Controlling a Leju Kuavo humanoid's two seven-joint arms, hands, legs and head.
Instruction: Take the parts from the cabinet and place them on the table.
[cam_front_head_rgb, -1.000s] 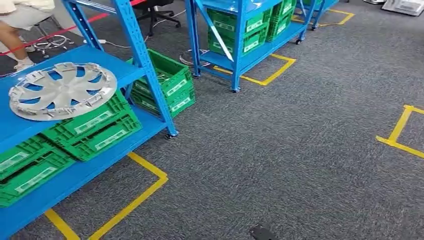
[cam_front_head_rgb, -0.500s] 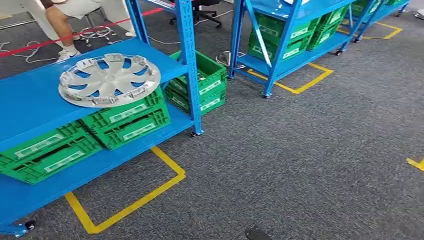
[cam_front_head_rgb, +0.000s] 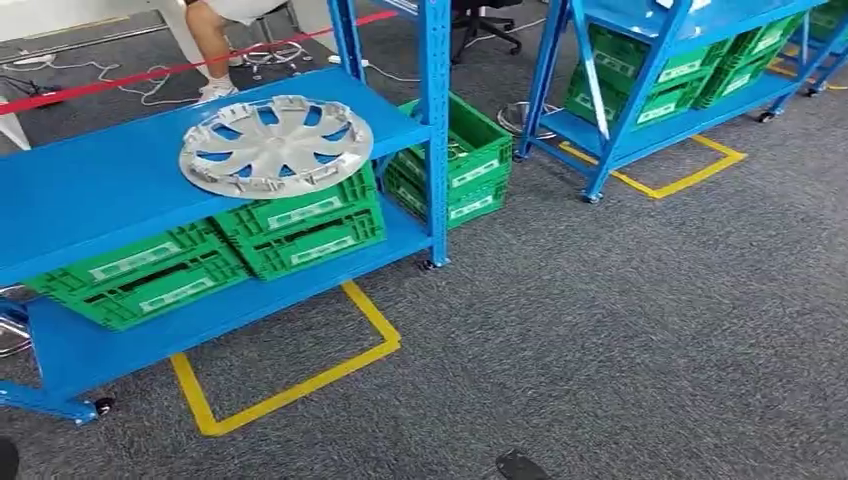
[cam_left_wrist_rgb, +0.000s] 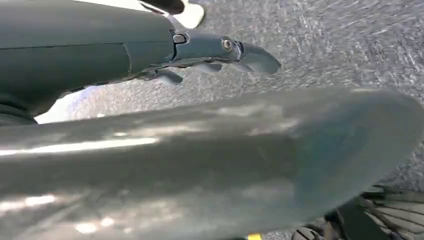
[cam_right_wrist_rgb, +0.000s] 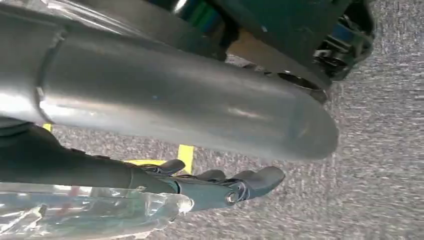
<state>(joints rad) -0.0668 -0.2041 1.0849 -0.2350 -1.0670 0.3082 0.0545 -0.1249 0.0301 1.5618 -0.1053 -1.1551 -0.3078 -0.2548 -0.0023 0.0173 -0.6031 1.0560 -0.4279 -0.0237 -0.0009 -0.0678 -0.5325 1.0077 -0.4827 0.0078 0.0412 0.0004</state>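
Note:
A silver wheel cover (cam_front_head_rgb: 276, 146) lies flat on the middle shelf of a blue cabinet (cam_front_head_rgb: 90, 190) at the left of the head view. Both arms hang at my sides. In the left wrist view my left hand (cam_left_wrist_rgb: 220, 50) holds nothing, its fingers stretched out above grey carpet. My right hand (cam_right_wrist_rgb: 225, 187) in the right wrist view is likewise empty, fingers extended over carpet and a strip of yellow tape.
Green crates (cam_front_head_rgb: 300, 225) fill the cabinet's lower shelf, and two more (cam_front_head_rgb: 455, 160) are stacked on the floor beside its right post. A second blue rack (cam_front_head_rgb: 650, 70) with green crates stands at the back right. Yellow tape (cam_front_head_rgb: 300, 385) marks the carpet. A person's leg (cam_front_head_rgb: 205, 40) is behind the cabinet.
The camera has turned, so the whole scene slid right in the picture; the cabinet with the wheel cover now sits nearer the centre. The wheel cover itself has not moved on its shelf.

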